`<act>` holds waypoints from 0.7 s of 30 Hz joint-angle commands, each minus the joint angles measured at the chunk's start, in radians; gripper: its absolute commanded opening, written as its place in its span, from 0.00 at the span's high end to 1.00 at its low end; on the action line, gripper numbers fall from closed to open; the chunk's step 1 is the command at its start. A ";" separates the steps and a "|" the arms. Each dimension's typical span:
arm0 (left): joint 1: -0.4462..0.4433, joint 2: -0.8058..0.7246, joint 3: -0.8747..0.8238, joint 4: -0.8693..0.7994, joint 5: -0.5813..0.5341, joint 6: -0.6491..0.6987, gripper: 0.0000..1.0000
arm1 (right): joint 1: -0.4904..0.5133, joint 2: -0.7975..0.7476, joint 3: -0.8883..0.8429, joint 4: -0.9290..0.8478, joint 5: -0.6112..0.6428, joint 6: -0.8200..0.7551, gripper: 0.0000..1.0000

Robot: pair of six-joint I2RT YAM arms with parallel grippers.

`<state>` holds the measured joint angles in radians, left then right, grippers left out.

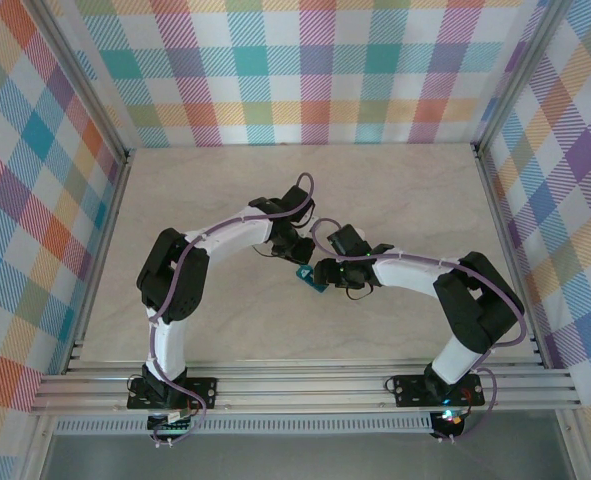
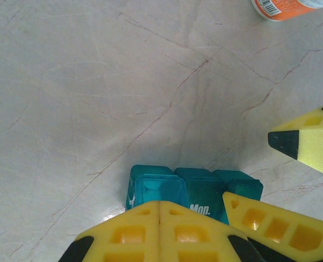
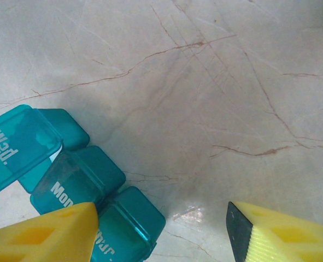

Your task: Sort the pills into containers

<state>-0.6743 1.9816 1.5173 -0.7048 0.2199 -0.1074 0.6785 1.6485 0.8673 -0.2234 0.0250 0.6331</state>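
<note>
Lying left of the part-open jaws of the right gripper (image 3: 162, 210), the teal plastic three-compartment pill box (image 3: 76, 180) is set diagonally; the closed jaws of the left gripper (image 2: 160, 204) are held above one end.

marble-look table inside a checked booth, with one stray bottle

the pale, veined table (image 1: 395, 200) takes up the middle of the overhead view, with pastel checked walls (image 1: 305, 70) standing round it at 9, 12 and 3 o'clock and silver metal rails (image 1: 305, 385) crossing its near edge at 6 o'clock. in the left wrist view a white bottle (image 2: 292, 8) with an orange label and a barcode sits on the table at 1 o'clock, cut off by the frame's top edge. a thin reddish sliver in the 1 o'clock corner of the right wrist view may be that same bottle, too little of it showing to be sure.
</note>
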 commanded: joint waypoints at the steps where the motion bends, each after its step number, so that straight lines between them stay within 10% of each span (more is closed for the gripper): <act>1: -0.021 -0.028 -0.006 -0.009 0.010 0.007 1.00 | 0.007 0.046 -0.036 -0.039 0.010 0.009 0.36; 21: -0.023 -0.067 -0.107 0.031 0.012 0.002 1.00 | 0.006 0.057 -0.038 -0.034 0.012 0.016 0.35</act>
<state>-0.6807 1.9442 1.4307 -0.6781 0.2199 -0.1078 0.6785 1.6554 0.8639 -0.2012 0.0177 0.6407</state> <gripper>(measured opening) 0.050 0.645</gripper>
